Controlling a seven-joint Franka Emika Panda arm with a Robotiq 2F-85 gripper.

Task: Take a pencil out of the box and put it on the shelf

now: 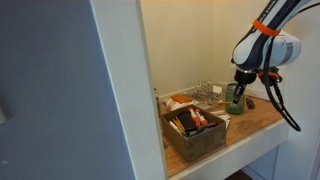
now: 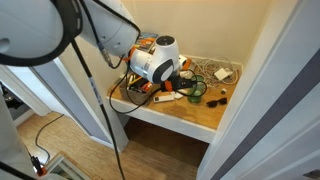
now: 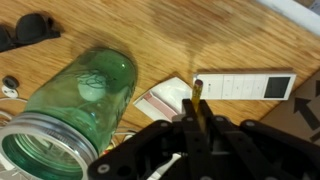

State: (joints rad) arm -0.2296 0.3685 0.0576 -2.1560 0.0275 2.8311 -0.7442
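The end effector (image 3: 196, 128) is clamped on a pencil (image 3: 198, 97) over the mid tabletop (image 3: 220, 35), beside the green jar (image 3: 78, 100). Extraction from the box (image 1: 195, 132) at the front edge is judged complete. Remaining: lower the pencil onto bare tabletop and release

I see on the wooden worktop (image 1: 255, 120) the brown box (image 1: 200, 135), a tangle of white cables (image 1: 207, 92), a green jar (image 3: 75, 100) and a white flat device (image 3: 245, 85).

White arm (image 1: 281, 48), orange band (image 1: 264, 27), seemingly black fingers (image 3: 187, 137)
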